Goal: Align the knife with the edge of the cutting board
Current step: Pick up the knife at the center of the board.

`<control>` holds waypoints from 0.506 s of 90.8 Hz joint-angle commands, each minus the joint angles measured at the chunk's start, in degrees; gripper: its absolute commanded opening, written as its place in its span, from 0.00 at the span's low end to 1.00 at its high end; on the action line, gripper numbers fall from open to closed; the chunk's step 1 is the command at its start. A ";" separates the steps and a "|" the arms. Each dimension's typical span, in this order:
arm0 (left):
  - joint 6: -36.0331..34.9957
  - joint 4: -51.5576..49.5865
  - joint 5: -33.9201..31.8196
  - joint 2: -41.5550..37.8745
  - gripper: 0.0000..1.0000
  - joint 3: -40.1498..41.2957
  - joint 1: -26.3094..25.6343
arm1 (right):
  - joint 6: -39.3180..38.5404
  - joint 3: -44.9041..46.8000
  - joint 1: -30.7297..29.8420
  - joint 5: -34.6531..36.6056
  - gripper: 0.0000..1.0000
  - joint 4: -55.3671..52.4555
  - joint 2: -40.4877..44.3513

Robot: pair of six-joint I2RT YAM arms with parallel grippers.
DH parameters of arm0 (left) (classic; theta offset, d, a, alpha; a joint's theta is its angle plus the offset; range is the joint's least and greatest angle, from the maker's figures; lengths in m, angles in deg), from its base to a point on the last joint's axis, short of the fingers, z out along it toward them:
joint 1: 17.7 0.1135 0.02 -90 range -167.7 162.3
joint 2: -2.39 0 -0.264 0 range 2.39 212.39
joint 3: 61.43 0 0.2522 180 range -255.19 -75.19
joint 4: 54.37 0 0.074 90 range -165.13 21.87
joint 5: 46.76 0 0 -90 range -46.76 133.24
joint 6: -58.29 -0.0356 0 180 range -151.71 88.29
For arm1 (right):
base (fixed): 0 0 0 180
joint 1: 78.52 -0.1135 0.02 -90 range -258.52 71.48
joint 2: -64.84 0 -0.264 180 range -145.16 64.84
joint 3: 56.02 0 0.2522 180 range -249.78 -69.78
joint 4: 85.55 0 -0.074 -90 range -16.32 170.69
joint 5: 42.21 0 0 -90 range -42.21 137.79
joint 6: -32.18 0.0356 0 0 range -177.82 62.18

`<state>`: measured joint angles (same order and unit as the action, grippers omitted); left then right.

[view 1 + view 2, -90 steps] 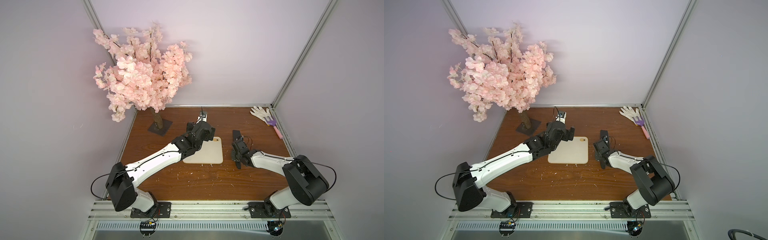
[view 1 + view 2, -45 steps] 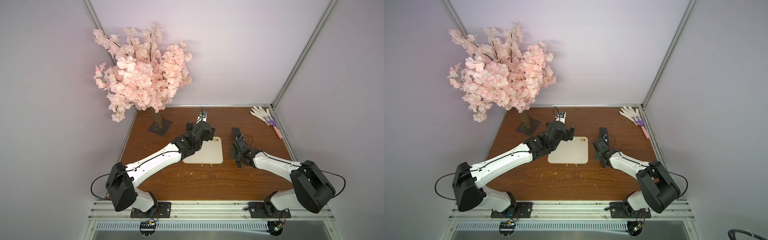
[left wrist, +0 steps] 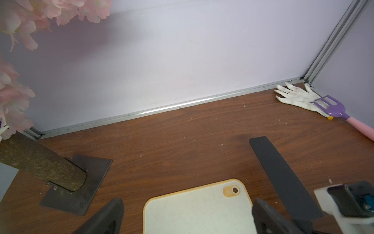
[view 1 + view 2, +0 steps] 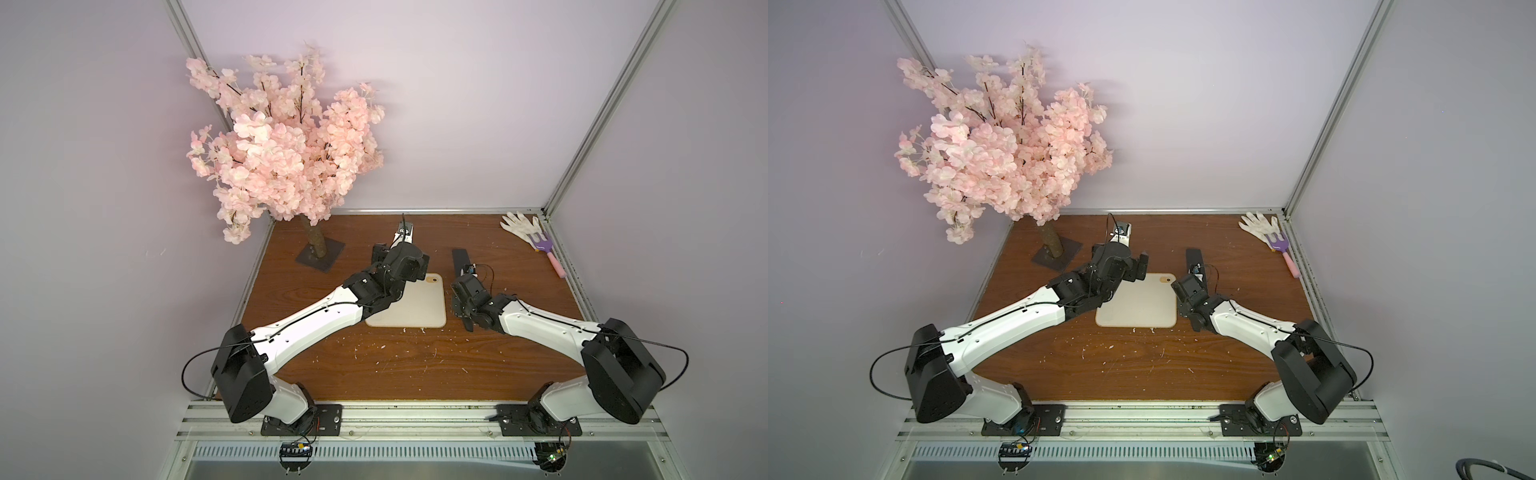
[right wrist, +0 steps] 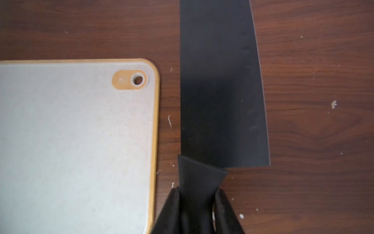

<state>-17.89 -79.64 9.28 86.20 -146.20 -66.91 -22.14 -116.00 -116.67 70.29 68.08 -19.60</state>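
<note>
Nearest, the brown wood-grain table [image 4: 415, 374] carries scattered pale crumbs [image 5: 334, 104] between its near edge and its middle. At the middle lies the flat cream-white cutting board with an orange rim [image 4: 419, 307], its small hole set in an orange oval tab at its far-right corner.

The right gripper [image 5: 199, 194] is clamped on the slim handle of the matte-black cleaver-style knife [image 5: 220, 91]. The knife sits just beside the board's right edge, parallel to it with a narrow strip of table between. Its broad blade reaches past the board's far edge toward the table's far edge.

The left gripper [image 3: 186, 214] hovers over the far left part of the board, jaws spread wide, holding nothing.

Farther back, near the table's far-left corner, an artificial tree with pink blossoms [image 4: 286, 158] rises from a dark square metal base plate [image 3: 81, 182]. Faint handwritten marks on that plate are too blurred to read.

In the far-right corner a soiled white fabric glove [image 4: 521, 226] lies flat. A toy rake with purple head and pink handle [image 4: 544, 247] lies along the right edge, its tines overlapping the glove's cuff.
</note>
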 commanded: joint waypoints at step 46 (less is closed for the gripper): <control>-1.17 0.65 -3.36 -0.70 1.00 1.19 -0.34 | 11.36 -4.04 -11.73 9.19 0.00 5.01 -2.54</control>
<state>-18.52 -79.48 7.71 86.22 -145.54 -66.91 -13.92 -117.55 -126.35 74.97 68.63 -21.57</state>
